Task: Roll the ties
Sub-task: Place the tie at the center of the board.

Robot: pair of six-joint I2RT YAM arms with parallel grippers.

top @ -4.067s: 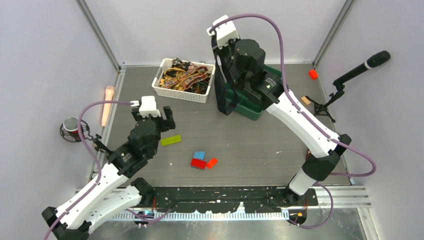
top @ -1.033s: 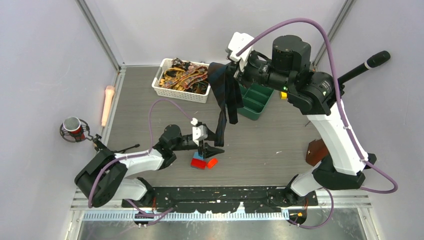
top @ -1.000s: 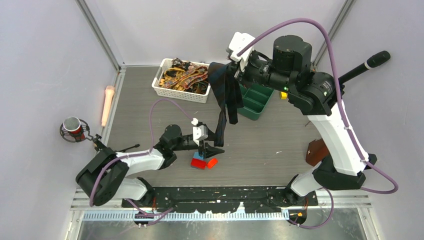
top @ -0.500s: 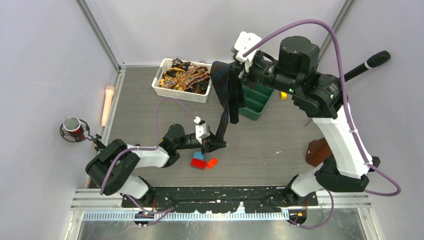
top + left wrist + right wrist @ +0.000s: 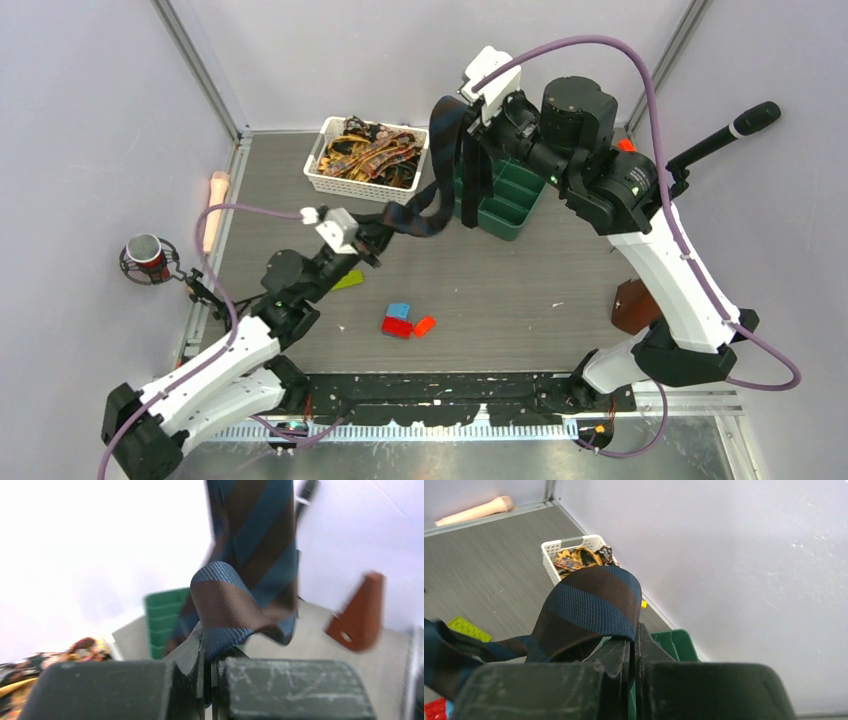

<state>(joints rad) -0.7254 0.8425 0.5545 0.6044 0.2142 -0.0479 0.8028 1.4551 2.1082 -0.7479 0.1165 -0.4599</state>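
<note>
Grey wood-grain table (image 5: 560,300), pale lilac walls (image 5: 90,120). One white basket (image 5: 360,188) of patterned ties (image 5: 365,158), one green bin (image 5: 510,205), three bricks (image 5: 405,322) clustered, one lime brick (image 5: 347,281) apart. One navy tie (image 5: 441,140) hangs in the air between the arms: right gripper (image 5: 468,105) clenched on a fold up high, left gripper (image 5: 378,232) clenched on its lower part. A second ago the left hung low over the bricks, jaws apart; now it is raised towards the basket

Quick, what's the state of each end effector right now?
The left end effector is closed on the navy and brown striped fabric tie.
The right end effector is closed on the same tie.
</note>
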